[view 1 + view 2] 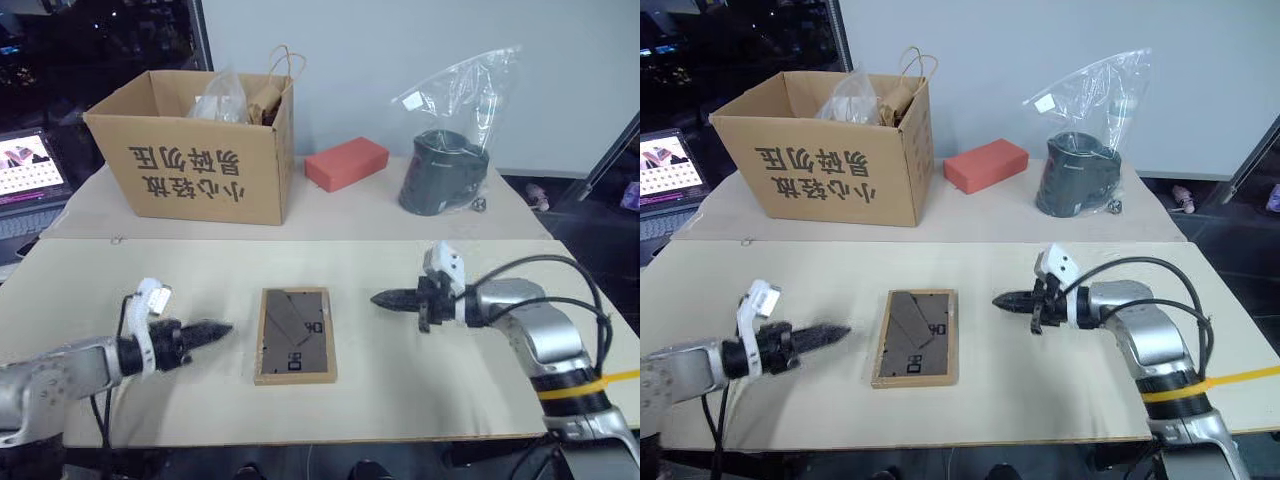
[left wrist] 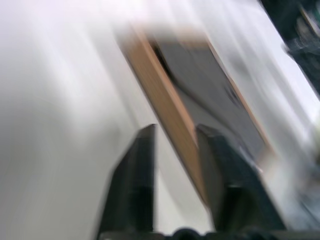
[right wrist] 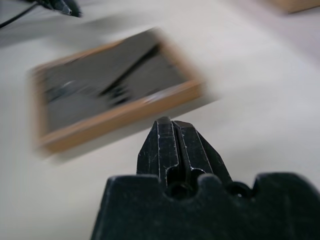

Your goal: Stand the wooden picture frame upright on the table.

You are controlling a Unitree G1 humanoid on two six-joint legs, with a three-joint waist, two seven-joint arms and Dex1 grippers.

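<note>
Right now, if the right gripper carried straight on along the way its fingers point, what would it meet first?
Probably the wooden picture frame, lying flat with its dark back up. The right gripper, shut, points toward it, slightly downward. Depth is unclear; it might touch the table just short of the frame's edge.

Looks like a lab/office test space: plain pale table [image 1: 400, 400] under both grippers, cardboard box [image 1: 200, 165] with printed Chinese characters well beyond the left gripper [image 1: 222, 329], laptop [image 1: 30, 180] off its outer side, bagged dark item [image 1: 442, 172] beyond the right gripper [image 1: 383, 298], bare grey wall behind.
</note>
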